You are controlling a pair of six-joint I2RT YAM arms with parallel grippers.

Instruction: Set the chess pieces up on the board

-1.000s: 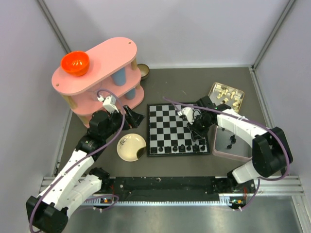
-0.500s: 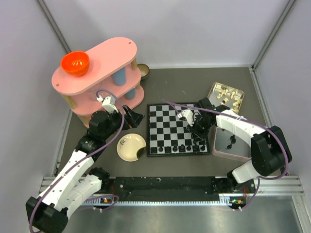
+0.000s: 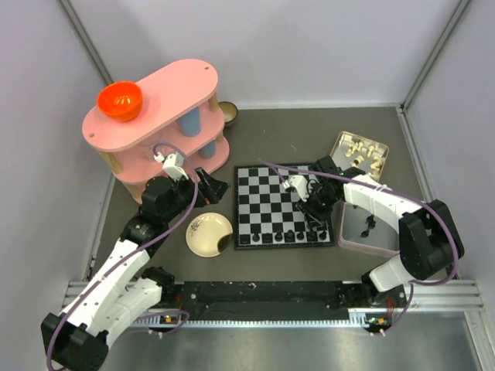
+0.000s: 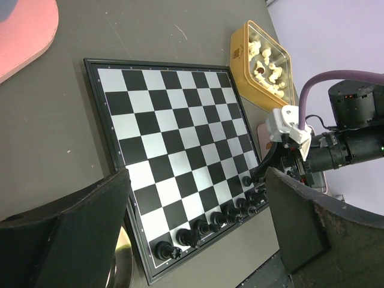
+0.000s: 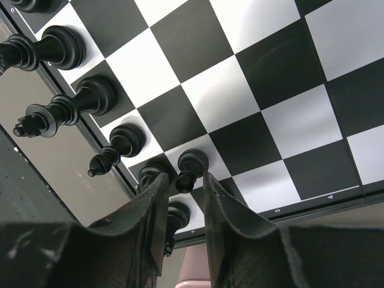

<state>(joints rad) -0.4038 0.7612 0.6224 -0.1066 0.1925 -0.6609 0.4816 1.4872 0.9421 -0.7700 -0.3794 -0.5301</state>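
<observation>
One black pawn [image 5: 193, 161] stands upright by the board's [image 5: 252, 108] near right corner, squarely between the right gripper's [image 5: 185, 180] narrowly parted jaws; whether they pinch it is unclear. Well away, the left gripper [image 3: 213, 188] hangs wide open.

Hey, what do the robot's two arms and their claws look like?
The left arm and right arm match: white shells between chunky black joints. A purple cable loops along each to a small white block at the wrist. The left claw and right claw each have two matte black fingers, broad at the base and tapering.
</observation>
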